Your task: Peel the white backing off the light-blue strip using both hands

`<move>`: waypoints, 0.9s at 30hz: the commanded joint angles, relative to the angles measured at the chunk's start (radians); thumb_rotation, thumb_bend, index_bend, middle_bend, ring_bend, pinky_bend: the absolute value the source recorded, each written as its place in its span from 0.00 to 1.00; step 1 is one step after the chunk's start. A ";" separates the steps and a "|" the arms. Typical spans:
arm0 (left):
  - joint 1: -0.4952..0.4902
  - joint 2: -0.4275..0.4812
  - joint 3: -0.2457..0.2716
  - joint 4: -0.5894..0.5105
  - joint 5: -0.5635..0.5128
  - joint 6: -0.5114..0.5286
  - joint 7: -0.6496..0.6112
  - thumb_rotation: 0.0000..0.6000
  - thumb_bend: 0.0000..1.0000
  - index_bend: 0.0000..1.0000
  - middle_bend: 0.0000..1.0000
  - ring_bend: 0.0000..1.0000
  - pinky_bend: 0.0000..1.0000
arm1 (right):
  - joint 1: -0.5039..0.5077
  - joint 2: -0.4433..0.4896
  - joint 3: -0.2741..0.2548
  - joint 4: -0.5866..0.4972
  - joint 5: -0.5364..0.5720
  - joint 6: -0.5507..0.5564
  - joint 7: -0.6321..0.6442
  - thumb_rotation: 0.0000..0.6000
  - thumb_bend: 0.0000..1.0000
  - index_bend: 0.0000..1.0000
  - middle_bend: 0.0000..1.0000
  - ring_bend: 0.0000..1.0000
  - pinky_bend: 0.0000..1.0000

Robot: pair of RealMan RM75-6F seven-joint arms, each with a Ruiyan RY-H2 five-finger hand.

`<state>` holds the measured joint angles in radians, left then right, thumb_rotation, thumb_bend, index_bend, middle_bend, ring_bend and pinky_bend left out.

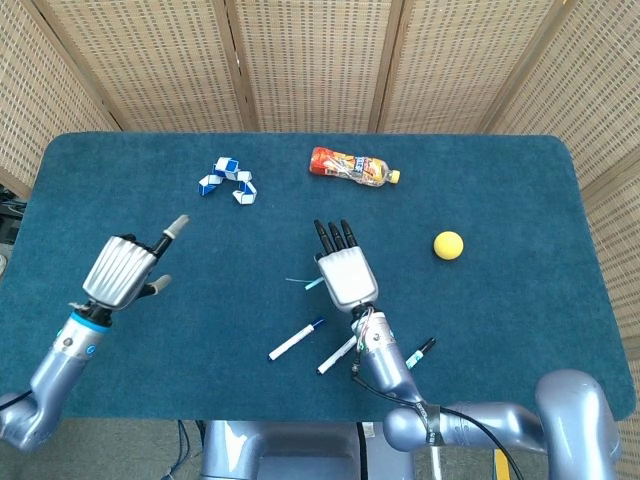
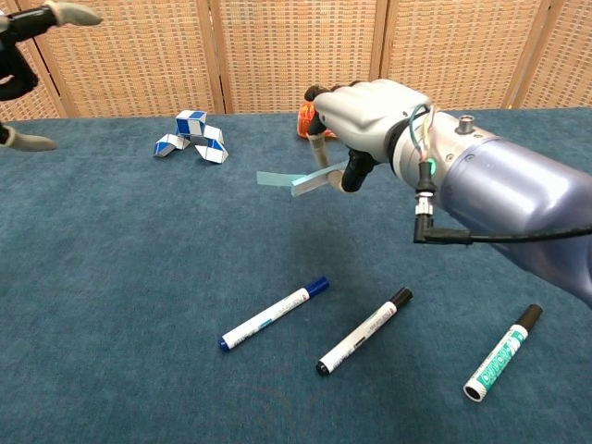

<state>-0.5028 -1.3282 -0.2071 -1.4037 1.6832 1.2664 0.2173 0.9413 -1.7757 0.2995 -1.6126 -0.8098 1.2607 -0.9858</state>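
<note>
The right robot hand pinches the light-blue strip between thumb and fingers and holds it clear of the tabletop. The strip sticks out sideways from the fingers toward the robot's left. That leaves its free end exposed on the side where the other hand can reach it, which suits a two-handed peel. In the chest view a paler layer shows along the part of the strip nearest the fingers. This is probably the white backing, but I cannot tell whether it has begun to separate.

The left robot hand is in the air well to the left of the strip and holds nothing. One finger is stretched out, and the thumb stands apart from the rest. It touches neither the strip nor any other object. In my judgement the task is at the hand-over stage: one hand presents the strip, and the other has yet to close on the loose end. Because the strip is thin and floppy, the left robot hand will need a fine pinch on a single layer.

Below the right robot hand lie three markers: one with a blue cap, one with a black cap, and a green-printed one. Beyond the right hand lies a plastic bottle, a yellow ball sits off to its right, and a blue-and-white folding puzzle rests beyond the gap between the two hands.
</note>
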 commanded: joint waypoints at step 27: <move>-0.177 -0.367 -0.031 0.103 -0.254 -0.144 -0.027 1.00 0.07 0.45 1.00 1.00 0.92 | 0.071 -0.084 0.053 0.082 0.106 -0.006 -0.033 1.00 0.52 0.61 0.00 0.00 0.00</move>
<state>-0.6791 -1.6627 -0.2346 -1.3309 1.4376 1.0970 0.1865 1.0120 -1.8590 0.3520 -1.5316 -0.7041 1.2548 -1.0190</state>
